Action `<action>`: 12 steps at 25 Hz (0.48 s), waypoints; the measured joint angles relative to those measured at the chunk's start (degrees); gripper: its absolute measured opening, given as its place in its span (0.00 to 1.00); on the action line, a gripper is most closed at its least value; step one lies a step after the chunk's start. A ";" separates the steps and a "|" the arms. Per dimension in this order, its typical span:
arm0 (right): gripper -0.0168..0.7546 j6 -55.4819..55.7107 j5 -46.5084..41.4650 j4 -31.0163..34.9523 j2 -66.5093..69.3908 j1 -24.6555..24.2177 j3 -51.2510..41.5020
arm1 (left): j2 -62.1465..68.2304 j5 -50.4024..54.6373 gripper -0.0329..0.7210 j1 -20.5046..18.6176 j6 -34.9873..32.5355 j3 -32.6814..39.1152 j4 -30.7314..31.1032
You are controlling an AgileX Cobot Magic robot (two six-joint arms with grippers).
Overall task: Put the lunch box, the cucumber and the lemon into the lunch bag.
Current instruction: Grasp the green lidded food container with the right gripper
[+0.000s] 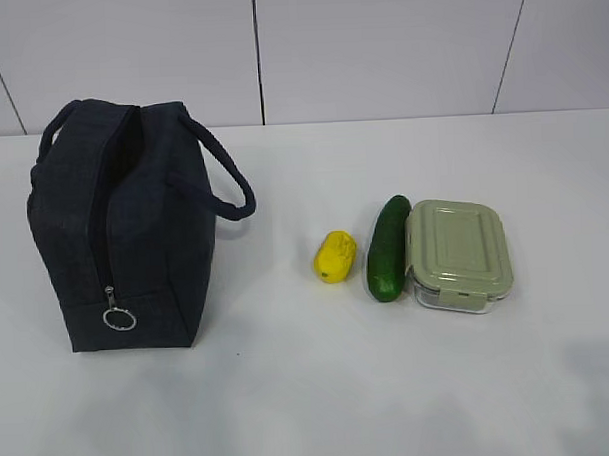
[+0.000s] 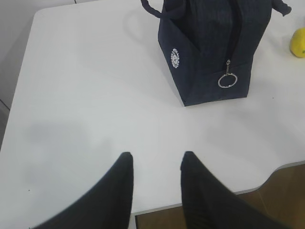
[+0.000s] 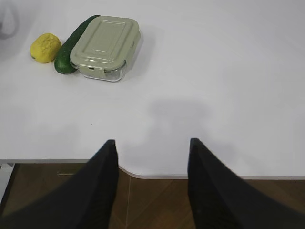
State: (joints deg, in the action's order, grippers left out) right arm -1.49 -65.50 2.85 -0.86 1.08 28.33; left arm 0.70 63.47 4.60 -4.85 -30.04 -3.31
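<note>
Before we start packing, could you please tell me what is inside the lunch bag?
The lunch bag is unzipped along the top, but its interior shows only darkness. Its contents cannot be told.

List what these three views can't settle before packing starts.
- Inside of the lunch bag: exterior view shows only a dark gap at the top; contents unreadable.
- Logo on the bag: left wrist view, too small to read.
- Lemon: cut off by that view's right edge.
- Lunch box contents: lid covers them in the right wrist view.
- Cucumber: partly behind the box there.
</note>
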 joint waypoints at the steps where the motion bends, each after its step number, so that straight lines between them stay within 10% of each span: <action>1: 0.50 0.00 0.00 0.00 0.00 0.00 0.00 | 0.00 0.00 0.37 0.00 0.00 0.00 0.00; 12: 0.50 0.00 0.00 0.00 0.00 0.00 0.00 | 0.00 0.00 0.37 0.00 0.00 0.00 0.00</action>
State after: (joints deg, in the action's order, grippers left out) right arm -1.49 -65.50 2.85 -0.86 1.08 28.33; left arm 0.70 63.47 4.60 -4.85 -30.04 -3.31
